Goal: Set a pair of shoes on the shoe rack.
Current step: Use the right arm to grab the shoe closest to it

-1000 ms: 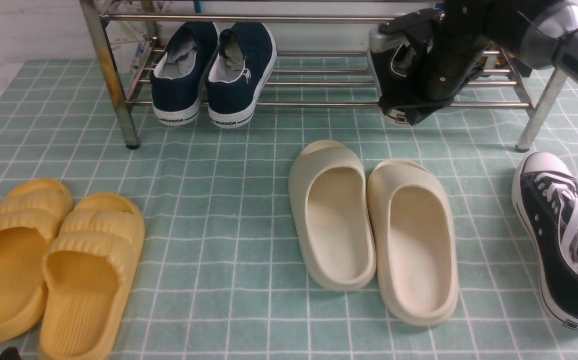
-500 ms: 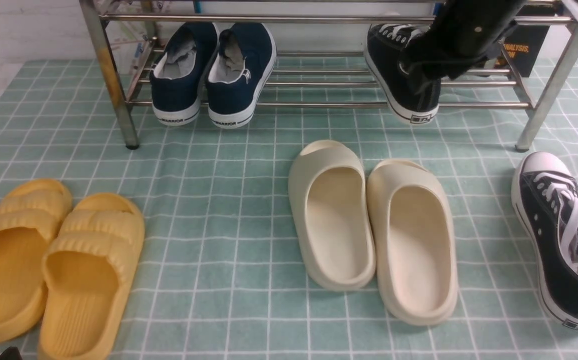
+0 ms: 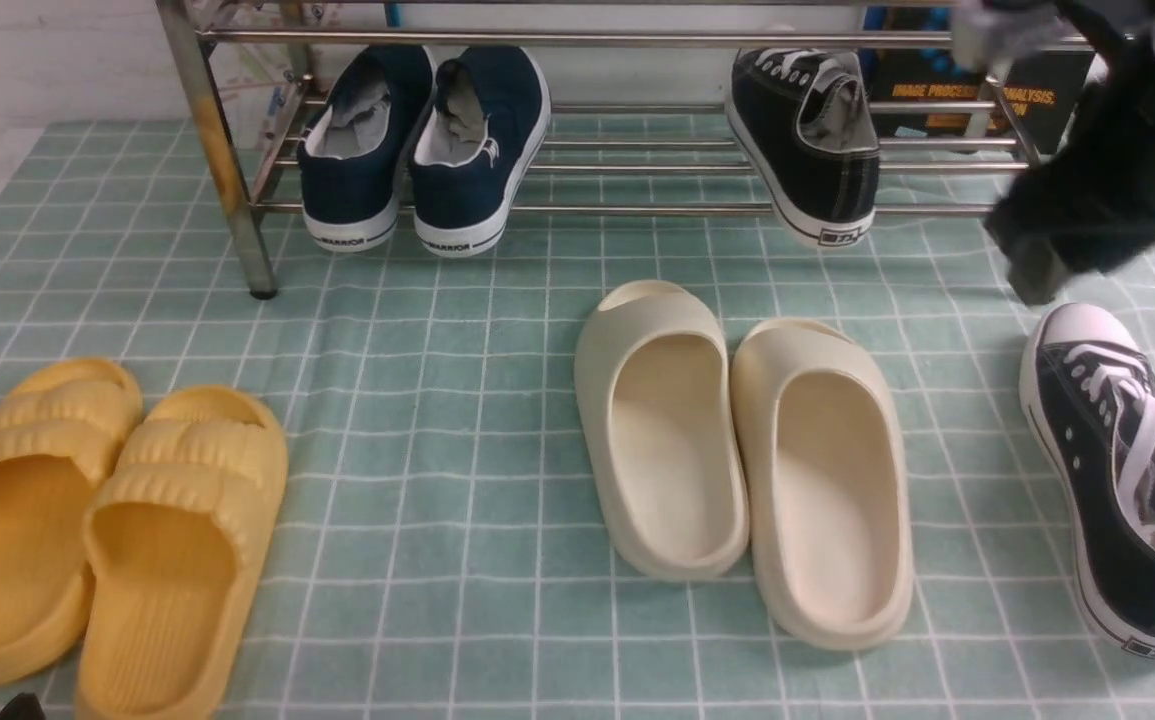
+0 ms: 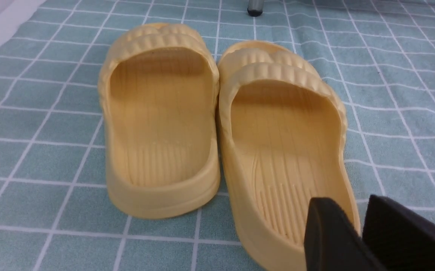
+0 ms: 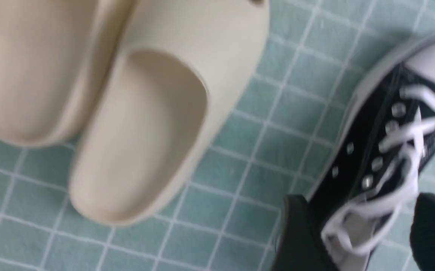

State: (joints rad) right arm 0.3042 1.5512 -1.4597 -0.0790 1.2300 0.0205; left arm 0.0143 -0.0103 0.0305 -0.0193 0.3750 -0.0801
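Front view: shoe rack [image 3: 637, 210] holds navy slip-ons [image 3: 437, 170] and one black sneaker [image 3: 807, 140]

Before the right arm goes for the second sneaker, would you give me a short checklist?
1. Placed: first sneaker rests on the shoe rack: ok.
2. Room on the bars beside it: ok.
3. Target: second sneaker lies free on the cloth: ok.
4. Jaws: right gripper open, empty: ok.
5. Aim: right gripper centred over that sneaker: not yet.
6. Clearance: left gripper far off, by the yellow slides: ok.
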